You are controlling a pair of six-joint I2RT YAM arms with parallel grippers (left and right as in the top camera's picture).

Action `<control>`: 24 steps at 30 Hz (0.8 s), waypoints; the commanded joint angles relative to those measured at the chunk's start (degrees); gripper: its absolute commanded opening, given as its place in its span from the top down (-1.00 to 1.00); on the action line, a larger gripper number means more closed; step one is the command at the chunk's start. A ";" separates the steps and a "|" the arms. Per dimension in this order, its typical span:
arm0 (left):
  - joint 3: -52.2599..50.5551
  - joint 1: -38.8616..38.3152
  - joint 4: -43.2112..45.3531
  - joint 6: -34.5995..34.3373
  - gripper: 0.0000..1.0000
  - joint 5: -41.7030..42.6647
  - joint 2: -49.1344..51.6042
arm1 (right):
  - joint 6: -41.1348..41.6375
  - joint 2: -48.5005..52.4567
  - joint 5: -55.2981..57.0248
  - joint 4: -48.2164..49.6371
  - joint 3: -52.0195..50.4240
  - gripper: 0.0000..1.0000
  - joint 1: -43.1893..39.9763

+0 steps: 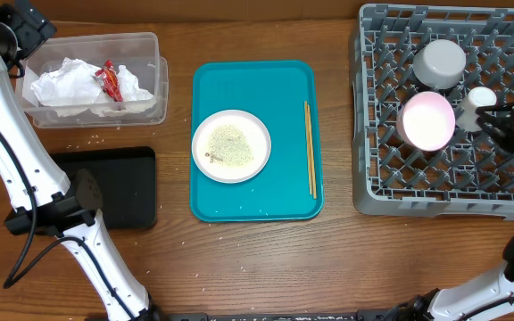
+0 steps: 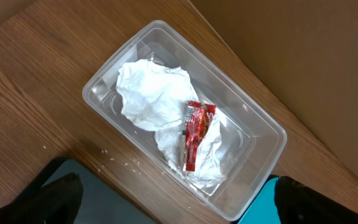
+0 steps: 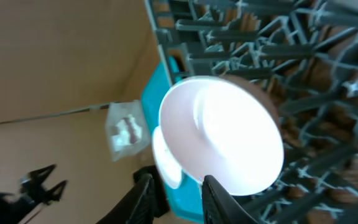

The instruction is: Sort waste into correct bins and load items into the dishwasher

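The pinkish-white bowl rests among the pegs of the grey dishwasher rack (image 1: pixel 377 178). It shows large in the right wrist view as a bright bowl (image 3: pixel 222 134). My right gripper (image 1: pixel 487 121) (image 3: pixel 180 190) is open, its black fingers (image 3: pixel 146 194) slightly apart at the bowl's lower rim and holding nothing. A grey bowl (image 1: pixel 440 61) and a small white cup (image 1: pixel 482 100) also sit in the rack. The clear tub (image 1: pixel 92 78) (image 2: pixel 185 118) holds crumpled napkins (image 2: pixel 151 93) and a red wrapper (image 2: pixel 194 134). My left gripper (image 1: pixel 16 31) (image 2: pixel 179 202) hangs wide open and empty above it.
A teal tray (image 1: pixel 257 192) in the middle carries a small white dish (image 1: pixel 231 145) with rice on it and wooden chopsticks (image 1: pixel 310 147). A black tray (image 1: pixel 119 192) lies below the tub. Loose rice grains (image 1: pixel 87 138) dot the wood between them.
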 commanded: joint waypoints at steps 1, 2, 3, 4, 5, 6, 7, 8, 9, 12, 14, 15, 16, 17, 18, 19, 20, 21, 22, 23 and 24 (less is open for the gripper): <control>0.11 0.22 -0.09 1.29 -1.00 -0.39 -0.17 | 1.40 -2.89 6.75 0.46 3.50 0.43 3.34; 0.11 0.22 -0.09 1.29 -1.00 -0.39 -0.17 | 1.40 -3.10 7.85 0.94 3.96 0.43 4.68; 0.11 0.22 -0.09 1.29 -1.00 -0.39 -0.17 | 1.49 -3.28 8.94 1.40 4.35 0.42 6.03; 0.11 0.22 -0.09 1.29 -1.00 -0.39 -0.17 | 2.71 -3.37 11.13 2.08 4.72 0.42 7.78; 0.11 0.22 -0.09 1.29 -1.00 -0.39 -0.17 | 5.07 -3.43 14.47 3.10 4.90 0.41 9.84; 0.11 0.22 -0.09 1.29 -1.00 -0.39 -0.17 | 8.13 -3.41 19.10 4.35 4.92 0.41 12.22; 0.11 0.22 -0.09 1.29 -1.00 -0.37 -0.17 | 11.19 -3.41 24.57 5.42 4.92 0.40 15.10; 0.11 0.22 -0.09 1.29 -1.00 -0.39 -0.17 | 13.14 -3.41 28.81 6.03 4.90 0.38 17.20; 0.11 0.22 -0.09 1.29 -1.00 -0.39 -0.17 | 15.32 -3.41 33.29 6.62 4.90 0.38 19.65; 0.11 0.22 -0.09 1.29 -1.00 -0.39 -0.17 | 20.17 -3.39 44.59 8.02 4.90 0.31 27.54; 0.11 0.22 -0.09 1.29 -1.00 -0.39 -0.17 | 22.97 -3.37 50.05 8.39 4.90 0.27 31.10; 0.11 0.22 -0.09 1.29 -1.00 -0.39 -0.17 | 24.83 -3.34 53.29 8.46 4.87 0.26 32.76; 0.11 0.22 -0.09 1.29 -1.00 -0.39 -0.17 | 26.75 -3.34 56.46 8.61 4.79 0.26 34.25; 0.11 0.22 -0.09 1.29 -1.00 -0.39 -0.17 | 28.00 -3.34 58.75 8.90 4.55 0.27 35.58; 0.11 0.22 -0.09 1.29 -1.00 -0.39 -0.17 | 28.63 -3.34 60.24 9.18 4.33 0.27 36.46; 0.11 0.22 -0.09 1.29 -0.99 -0.39 -0.17 | 28.92 -3.34 61.31 9.64 4.00 0.28 37.44; 0.11 0.22 -0.09 1.29 -1.00 -0.39 -0.17 | 29.53 -3.34 61.88 10.08 3.65 0.28 38.12; 0.11 0.22 -0.09 1.29 -1.00 -0.39 -0.17 | 30.12 -3.34 62.07 10.84 3.06 0.28 38.86; 0.11 0.22 -0.09 1.29 -1.00 -0.39 -0.17 | 30.36 -3.34 62.07 11.52 2.54 0.28 39.50; 0.11 0.22 -0.09 1.29 -1.00 -0.39 -0.17 | 30.88 -3.32 62.40 12.20 1.92 0.28 40.09; 0.11 0.22 -0.09 1.29 -1.00 -0.39 -0.17 | 31.69 -3.30 63.23 12.74 1.36 0.28 40.57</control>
